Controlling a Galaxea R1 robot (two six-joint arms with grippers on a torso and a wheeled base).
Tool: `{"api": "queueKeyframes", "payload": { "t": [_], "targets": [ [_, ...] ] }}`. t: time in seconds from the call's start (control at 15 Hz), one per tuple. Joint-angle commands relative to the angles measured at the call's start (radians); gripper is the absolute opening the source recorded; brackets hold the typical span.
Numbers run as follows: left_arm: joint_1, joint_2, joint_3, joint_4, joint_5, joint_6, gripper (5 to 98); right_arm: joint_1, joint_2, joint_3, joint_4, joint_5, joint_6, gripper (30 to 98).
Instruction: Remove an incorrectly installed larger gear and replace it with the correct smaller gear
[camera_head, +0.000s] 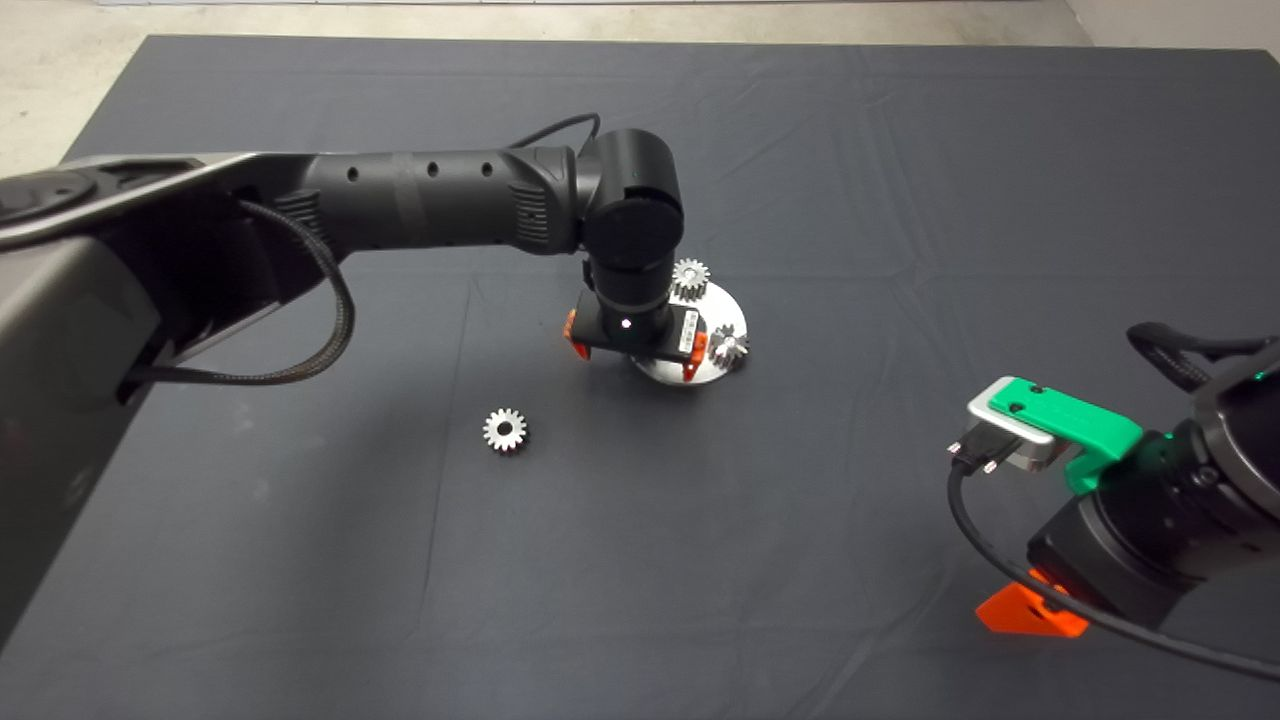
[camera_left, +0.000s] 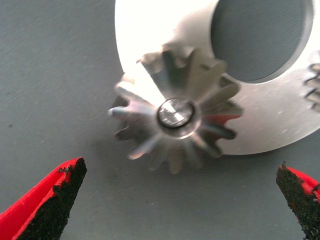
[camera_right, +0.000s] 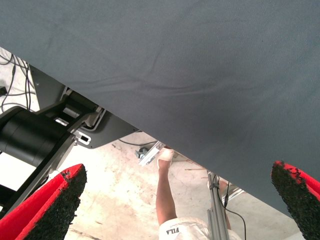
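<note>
Left gripper (camera_left: 175, 200): fingers spread wide, directly above the larger gear (camera_left: 175, 117) — gear between them, on the round plate (camera_left: 270, 120) mid-mat.
Right gripper (camera_right: 175, 200): wide too, parked near the mat's (camera_head: 900, 150) right edge.
Smaller gear (camera_head: 505, 430): loose — left arm nearer.

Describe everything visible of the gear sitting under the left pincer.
The larger gear is shiny steel with tall, shadowed teeth and a bright pin end showing in its centre hole. It sits flat at the edge of a round metal plate, partly overhanging the dark mat. The left pincer hovers above it, open, fingers wide apart, nothing touching the gear.
</note>
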Motion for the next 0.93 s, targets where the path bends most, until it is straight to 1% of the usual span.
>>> {"api": "queueKeyframes", "payload": {
  "t": [0.0,0.2,0.33,0.4,0.67,0.73,0.8,0.87],
  "targets": [
    [-0.018,0.005,-0.012,0.01,-0.021,0.012,97.9,0.013,-0.002,0.004,0.036,-0.086,0.006,97.6],
    [-0.018,0.005,-0.032,0.011,-0.033,0.018,97.9,0.012,-0.002,0.004,0.036,-0.087,0.006,97.6],
    [-0.018,0.005,-0.043,0.039,-0.033,0.026,97.9,0.013,-0.002,0.004,0.036,-0.087,0.006,97.6],
    [-0.018,0.005,-0.052,0.045,-0.033,0.027,97.9,0.013,-0.002,0.004,0.036,-0.087,0.006,97.6],
    [-0.016,0.01,-0.086,0.047,-0.035,0.055,97.9,0.013,-0.002,0.004,0.036,-0.087,0.006,97.6],
    [-0.015,0.01,-0.092,0.049,-0.039,0.056,97.9,0.012,-0.002,0.004,0.036,-0.087,0.006,97.6],
    [-0.013,0.01,-0.097,0.055,-0.051,0.056,97.9,0.012,-0.002,0.004,0.036,-0.087,0.006,97.6],
    [-0.013,0.01,-0.101,0.065,-0.056,0.058,97.9,0.012,-0.002,0.004,0.036,-0.087,0.006,97.6]
  ]
}}
